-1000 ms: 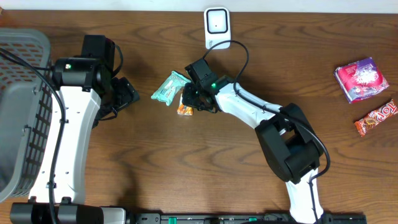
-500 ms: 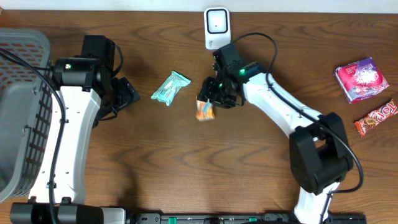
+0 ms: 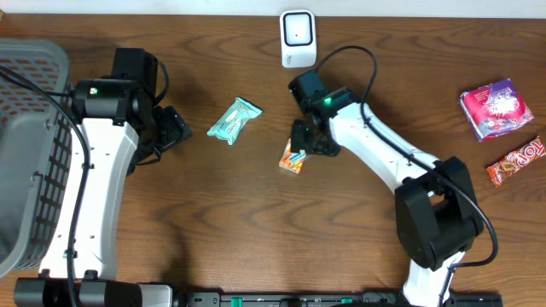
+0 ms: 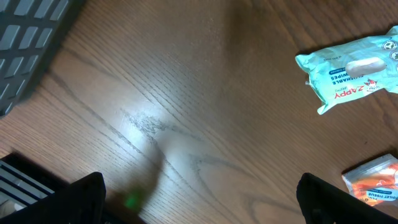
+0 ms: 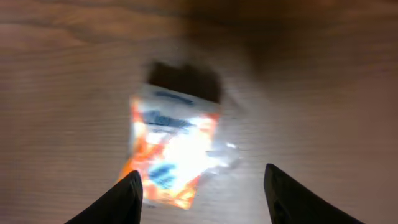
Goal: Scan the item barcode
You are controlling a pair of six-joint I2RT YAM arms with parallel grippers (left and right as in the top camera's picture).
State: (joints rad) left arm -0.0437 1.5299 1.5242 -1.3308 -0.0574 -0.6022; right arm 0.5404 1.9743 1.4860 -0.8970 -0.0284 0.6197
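Because the right pincer [image 3: 309,141] spread its jaws within the last second, the orange snack packet [image 3: 293,159] is no longer in its hold. A second ago that pincer was shut on the packet further out from the scanner [image 3: 298,38], beside the teal wipes pack [image 3: 235,119]. Half a second ago it was carrying the packet in towards the scanner. Now the packet is out of the grip in front of the scanner, well short of it, with the pincer just above, on the side nearer the scanner.

The right wrist view shows both fingertips [image 5: 127,196] standing wide with nothing clamped between them. The packet is a bright blur beyond them, casting a dark shadow on the counter [image 3: 213,213], and whether it has fully settled flat cannot be told.

The left pincer [image 3: 173,128] has not moved. It hangs wide open and empty, well to the side of the scanner, past the wipes pack.

For the task this looks like a setback. The packet was let go before it reached the scanner's window, so the barcode has probably not been read. Which face carries the barcode is too blurred to make out. The likely next need is a fresh grasp on the packet, then a pass over the scanner with the code turned toward it.
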